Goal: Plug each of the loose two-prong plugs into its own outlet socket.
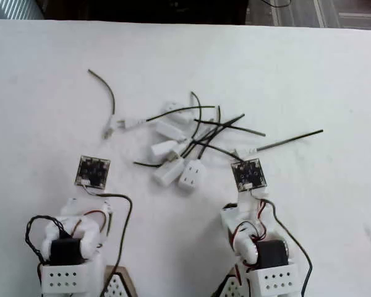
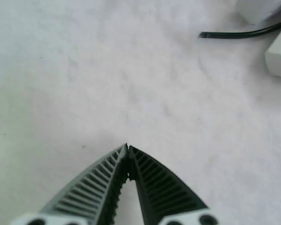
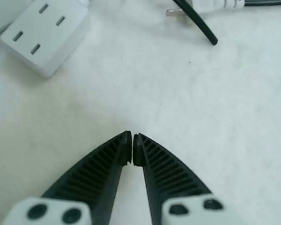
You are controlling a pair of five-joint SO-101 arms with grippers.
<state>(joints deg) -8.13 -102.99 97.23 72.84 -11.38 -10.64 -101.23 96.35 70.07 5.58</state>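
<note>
Over the table point(image 1: 43, 74) from above, we see outlet sockets point(image 1: 191, 174) and loose plugs point(image 1: 127, 124) tangled at centre, left arm point(image 1: 68, 247) at seven o'clock of them, right arm point(image 1: 263, 250) at five, so the first pick looks pending. By the left wrist, the left gripper point(image 2: 128, 152) has its fingers pressed together, empty. By the right wrist, the right gripper point(image 3: 132, 143) is likewise closed tip to tip near a plug point(image 3: 206, 5), which we judge it must open for.

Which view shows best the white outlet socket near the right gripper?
The right wrist view: the outlet socket lies close, face up, four slots plain. The high view shows the outlet socket small, beside the cable pile. In the left wrist view I cannot tell whether a white block at the edge is it.
</note>
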